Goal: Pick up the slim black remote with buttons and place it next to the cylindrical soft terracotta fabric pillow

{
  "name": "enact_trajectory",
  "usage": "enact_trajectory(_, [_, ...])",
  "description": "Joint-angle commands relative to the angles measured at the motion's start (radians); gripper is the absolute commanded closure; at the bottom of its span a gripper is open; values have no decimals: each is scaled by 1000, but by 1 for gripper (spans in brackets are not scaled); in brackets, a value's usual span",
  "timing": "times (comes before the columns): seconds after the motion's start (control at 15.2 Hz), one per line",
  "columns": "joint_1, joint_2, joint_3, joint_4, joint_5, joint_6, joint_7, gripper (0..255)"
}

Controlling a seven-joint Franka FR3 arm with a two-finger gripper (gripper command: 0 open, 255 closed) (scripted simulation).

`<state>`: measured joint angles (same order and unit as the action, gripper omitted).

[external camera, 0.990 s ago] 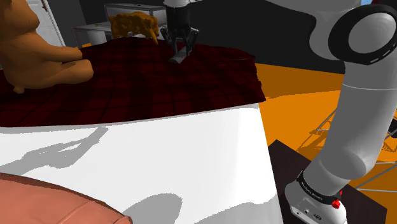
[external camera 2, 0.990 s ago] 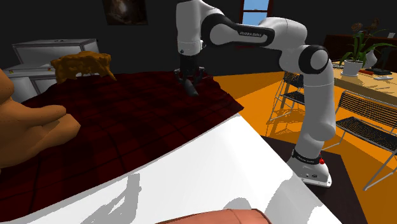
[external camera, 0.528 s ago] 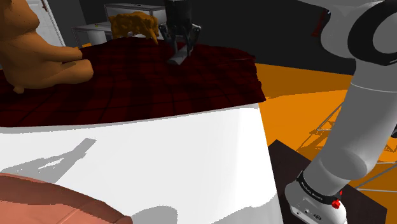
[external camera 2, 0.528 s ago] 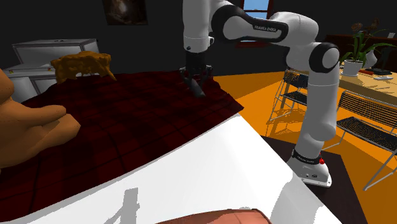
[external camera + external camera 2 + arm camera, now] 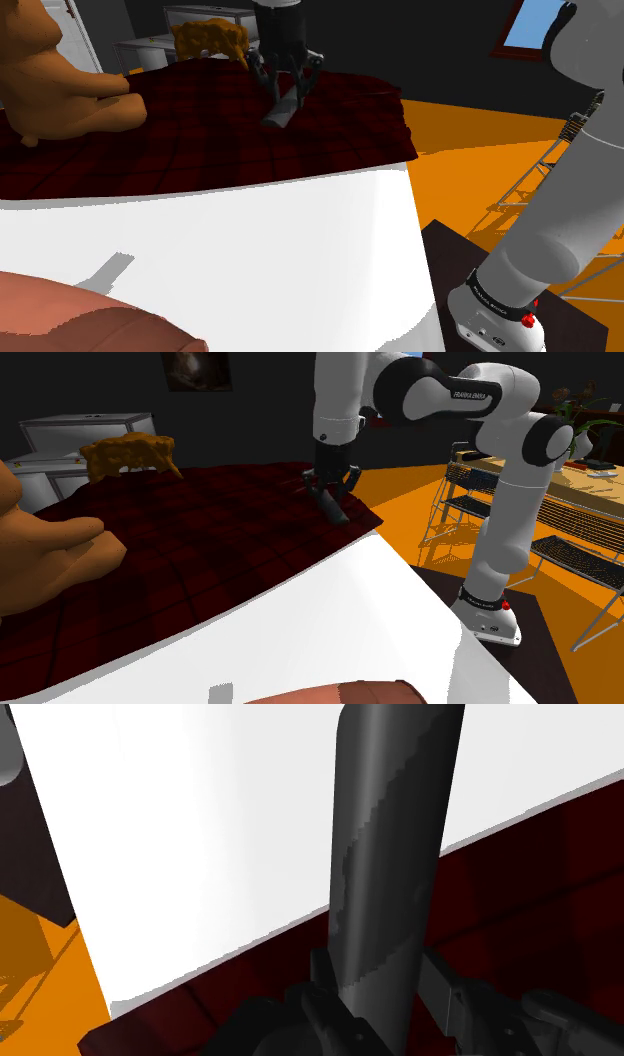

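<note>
Shoulder view showed the gripper, fingers clasped on the slim remote, had carried it nearer over the dark red blanket. The near-left pillow lay well apart, so much travel remained.

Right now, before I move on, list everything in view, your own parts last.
remote: one, slim, black-grey, clasped in the gripper over the blanket
blanket: one, dark red plaid, far part of the bed
sheet: one, white, near part of the bed
cylindrical pillow: one, terracotta, shoulder view's lower left
teddy bear: one, orange, on the blanket, shoulder view's left
shaggy thing: one, orange-brown, past the blanket's far edge
chairs: two, wire, second exterior view's right
potted plant: one, green, on a table behind the chairs
arm: one, white
gripper: one, black, shut on the remote
</note>
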<state>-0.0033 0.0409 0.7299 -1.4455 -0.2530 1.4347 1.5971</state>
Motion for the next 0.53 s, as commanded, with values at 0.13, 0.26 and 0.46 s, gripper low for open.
enact_trajectory(0.13, [27, -65, 30, -52, 47, -11, 63, 255])
enact_trajectory(0.26, [44, -87, 49, -68, 65, -18, 99, 255])
enact_trajectory(0.46, [72, -110, 80, -82, 87, -32, 158, 255])
